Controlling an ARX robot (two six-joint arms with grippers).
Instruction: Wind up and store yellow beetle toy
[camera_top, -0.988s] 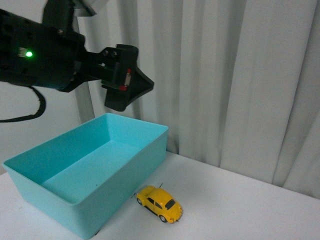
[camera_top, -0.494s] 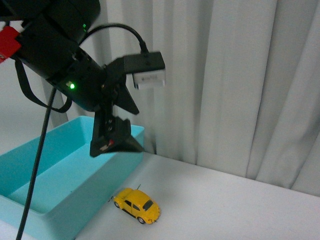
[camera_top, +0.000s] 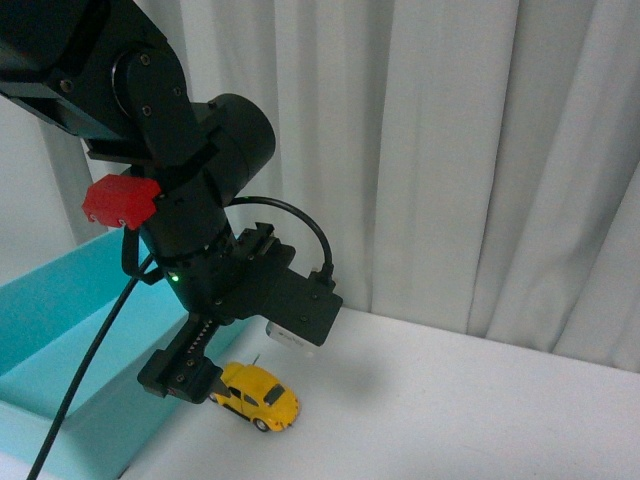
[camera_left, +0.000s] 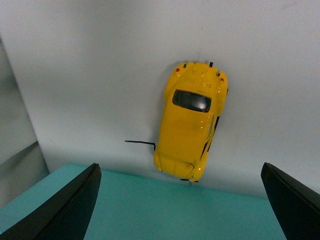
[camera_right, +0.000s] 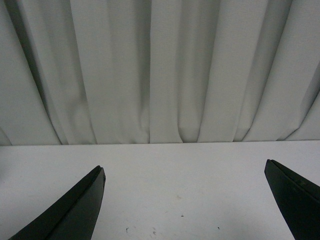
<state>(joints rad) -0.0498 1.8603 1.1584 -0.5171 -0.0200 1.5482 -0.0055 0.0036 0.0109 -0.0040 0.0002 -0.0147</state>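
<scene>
Left arm hangs low over the near end of the white table, wrist pointing down beside the teal bin. A red tag is clipped to the arm, a green light glows on the wrist, and a black cable trails down in front of the bin.

Yellow beetle toy stands on its wheels on the table, outside the bin and just beside its long wall. From the left wrist view the toy lies with one end close against the bin's rim; I cannot tell whether they touch. A thin dark whisker sticks out from the toy's side.

Left gripper: jaws spread wide, one finger on either side of the toy and well clear of it, nothing held. It hovers above the toy with no contact.

Right gripper: jaws also wide apart, nothing between them. Its camera shows only bare table and the pale pleated curtain behind. This arm does not appear in the front view.

Bin interior is partly hidden by the left arm
</scene>
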